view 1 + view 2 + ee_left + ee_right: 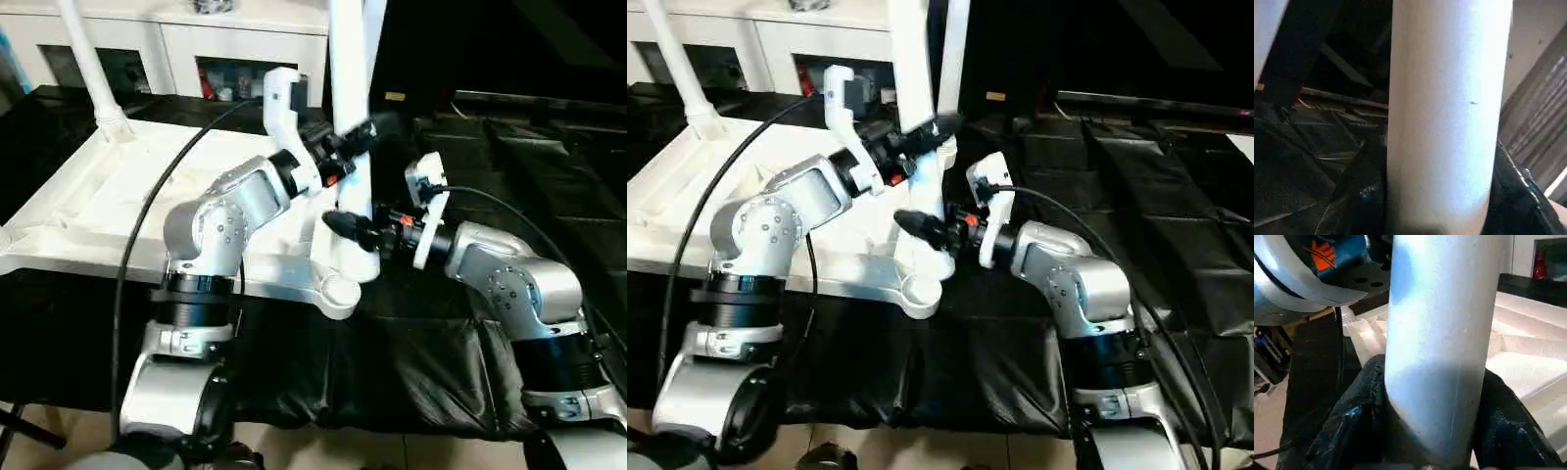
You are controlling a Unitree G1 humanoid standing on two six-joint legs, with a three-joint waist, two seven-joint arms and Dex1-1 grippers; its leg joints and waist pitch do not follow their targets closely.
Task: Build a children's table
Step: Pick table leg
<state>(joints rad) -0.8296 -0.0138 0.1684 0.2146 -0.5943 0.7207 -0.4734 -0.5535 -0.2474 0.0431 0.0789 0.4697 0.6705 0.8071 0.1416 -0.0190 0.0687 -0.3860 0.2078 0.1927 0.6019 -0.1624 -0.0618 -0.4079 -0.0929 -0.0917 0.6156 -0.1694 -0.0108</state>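
- Left eye view: the white plastic rectangular tabletop (118, 196) lies underside up on a black-covered bench. One long white tapered tubular leg (350, 108) stands upright at the near right corner socket (338, 289). The left gripper (355, 137) clamps it higher up; the right gripper (355, 228) clamps it lower. A second leg (93, 64) stands in the far left corner.
- Right eye view: same arrangement. Advice: keep the leg vertical and press straight down into the socket.
- Left wrist view: black fingers (1369, 191) part-closed around the leg, confirming contact.
- Right wrist view: fingers (1359, 406) likewise gripping; ribbed underside visible behind.
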